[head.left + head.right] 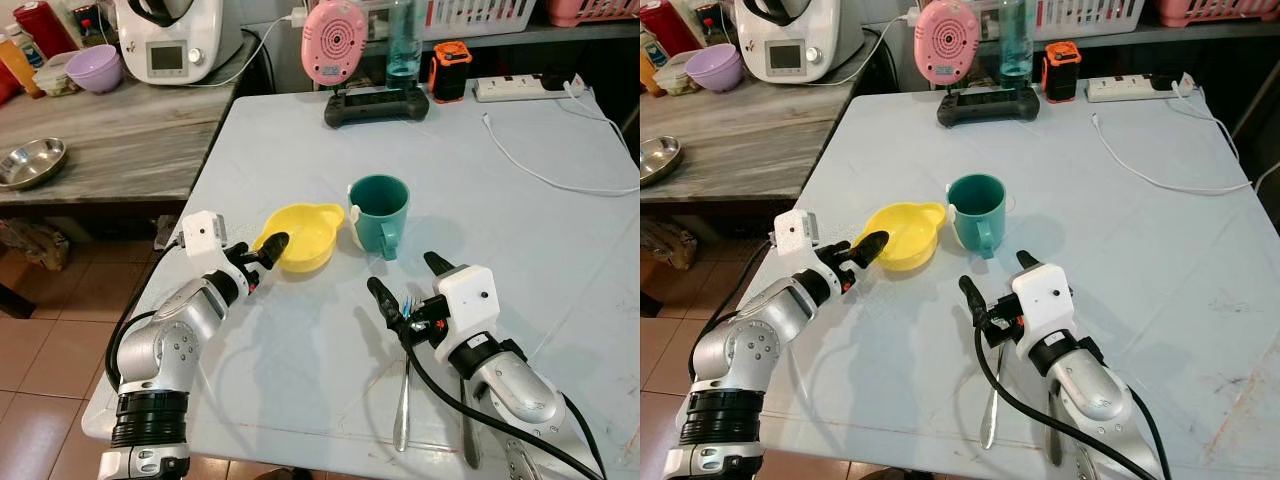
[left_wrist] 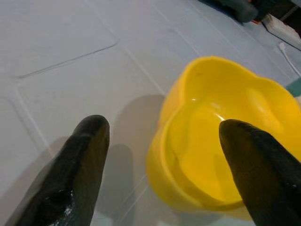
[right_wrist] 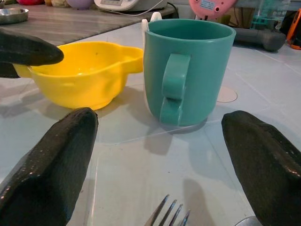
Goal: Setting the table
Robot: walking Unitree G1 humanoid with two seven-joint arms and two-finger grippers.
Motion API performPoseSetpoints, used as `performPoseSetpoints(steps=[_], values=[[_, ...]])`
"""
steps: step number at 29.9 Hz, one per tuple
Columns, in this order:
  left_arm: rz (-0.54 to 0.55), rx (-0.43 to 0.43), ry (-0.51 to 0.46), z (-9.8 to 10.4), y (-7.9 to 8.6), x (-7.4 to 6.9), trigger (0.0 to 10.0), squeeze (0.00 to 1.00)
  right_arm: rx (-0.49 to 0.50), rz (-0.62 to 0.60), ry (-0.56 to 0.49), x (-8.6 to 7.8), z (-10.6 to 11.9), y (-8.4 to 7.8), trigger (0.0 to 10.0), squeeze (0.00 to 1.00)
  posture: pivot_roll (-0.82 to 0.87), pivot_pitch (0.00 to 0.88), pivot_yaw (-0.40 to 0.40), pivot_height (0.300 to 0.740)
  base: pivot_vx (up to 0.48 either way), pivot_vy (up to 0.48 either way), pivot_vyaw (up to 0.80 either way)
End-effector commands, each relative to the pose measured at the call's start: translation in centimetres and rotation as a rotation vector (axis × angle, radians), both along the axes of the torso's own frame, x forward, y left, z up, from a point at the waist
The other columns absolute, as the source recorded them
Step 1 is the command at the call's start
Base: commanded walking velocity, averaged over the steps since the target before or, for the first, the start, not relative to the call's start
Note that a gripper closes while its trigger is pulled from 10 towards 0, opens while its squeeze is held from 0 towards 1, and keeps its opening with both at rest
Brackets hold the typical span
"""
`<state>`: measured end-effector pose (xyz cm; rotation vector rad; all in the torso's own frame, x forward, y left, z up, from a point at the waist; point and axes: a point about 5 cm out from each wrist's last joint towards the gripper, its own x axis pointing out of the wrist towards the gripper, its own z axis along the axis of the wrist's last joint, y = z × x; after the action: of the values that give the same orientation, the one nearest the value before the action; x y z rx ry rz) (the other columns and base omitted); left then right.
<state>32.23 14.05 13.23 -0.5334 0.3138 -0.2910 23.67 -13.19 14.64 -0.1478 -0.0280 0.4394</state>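
A yellow bowl with small handles stands on the pale blue table, touching or nearly touching a teal mug on its right. My left gripper is open at the bowl's near-left rim. In the left wrist view one finger is outside the bowl and the other hangs over its inside. My right gripper is open just in front of the mug, holding nothing. A fork and a second utensil lie on the table under my right arm.
At the table's far edge are a black controller, a pink device, an orange gadget and a power strip with a white cable. A wooden counter to the left carries a steel bowl.
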Motion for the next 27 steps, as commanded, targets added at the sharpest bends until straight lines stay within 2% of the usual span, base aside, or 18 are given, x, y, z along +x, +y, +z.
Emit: performPoseSetpoints(steps=[1,14,27], values=[[0.022,0.008,0.029,-0.25,0.77,0.00,0.0,0.00,0.006,0.038,-0.010,-0.32,0.36,0.65,10.0,0.00,-0.17,0.132,0.168,0.740,0.000,0.000,0.00],[0.009,-0.010,0.064,-0.02,0.69,0.11,0.0,0.00,0.023,0.071,-0.006,-0.15,0.46,0.99,10.0,0.00,-0.16,0.125,0.166,0.740,0.000,0.000,0.00],[0.043,-0.031,0.083,0.09,1.15,0.00,0.0,0.00,0.028,0.082,-0.003,0.12,0.34,1.13,10.0,0.00,-0.15,0.123,0.158,0.740,0.000,0.000,0.00]])
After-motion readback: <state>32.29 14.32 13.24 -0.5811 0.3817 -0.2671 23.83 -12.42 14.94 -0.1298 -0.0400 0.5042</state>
